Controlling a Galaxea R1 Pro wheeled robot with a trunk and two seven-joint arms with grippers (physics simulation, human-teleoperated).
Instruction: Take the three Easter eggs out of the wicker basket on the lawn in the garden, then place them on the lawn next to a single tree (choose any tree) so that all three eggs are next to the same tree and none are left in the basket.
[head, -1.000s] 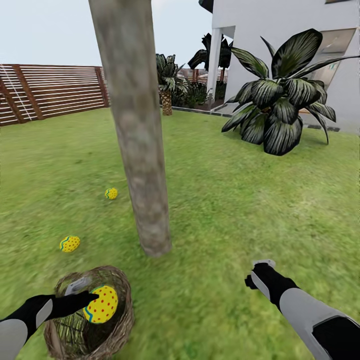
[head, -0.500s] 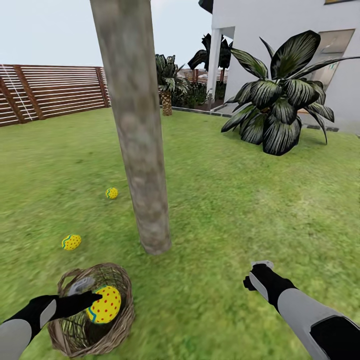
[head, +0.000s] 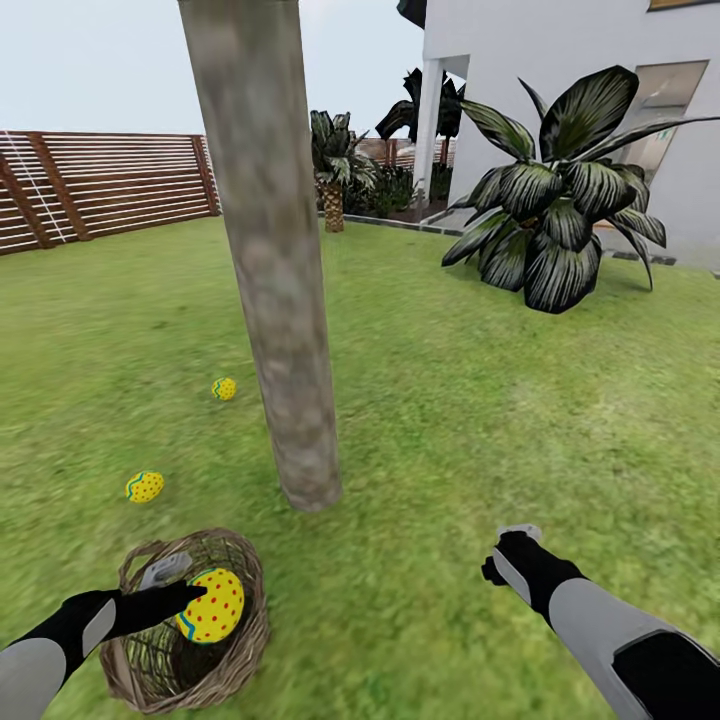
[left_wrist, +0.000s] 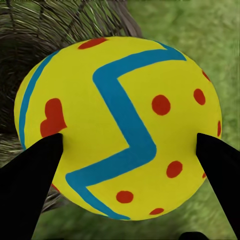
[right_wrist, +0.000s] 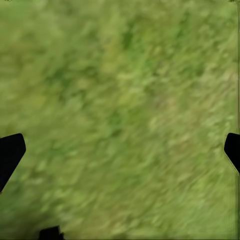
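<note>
My left gripper is shut on a yellow Easter egg with red dots and a blue zigzag, held at the mouth of the brown wicker basket. In the left wrist view the egg sits between both black fingers, with wicker behind it. Two more eggs lie on the lawn left of the thick grey-brown tree: one close to the trunk, the other nearer the basket. My right gripper hangs open over bare grass.
A large dark broad-leaved plant stands at the right in front of the white house. A brown slatted fence runs along the back left. Open grass lies right of the tree and around my right arm.
The view has shifted slightly. My left gripper keeps hold of the egg at the basket's mouth, and my right gripper has dropped a little.
</note>
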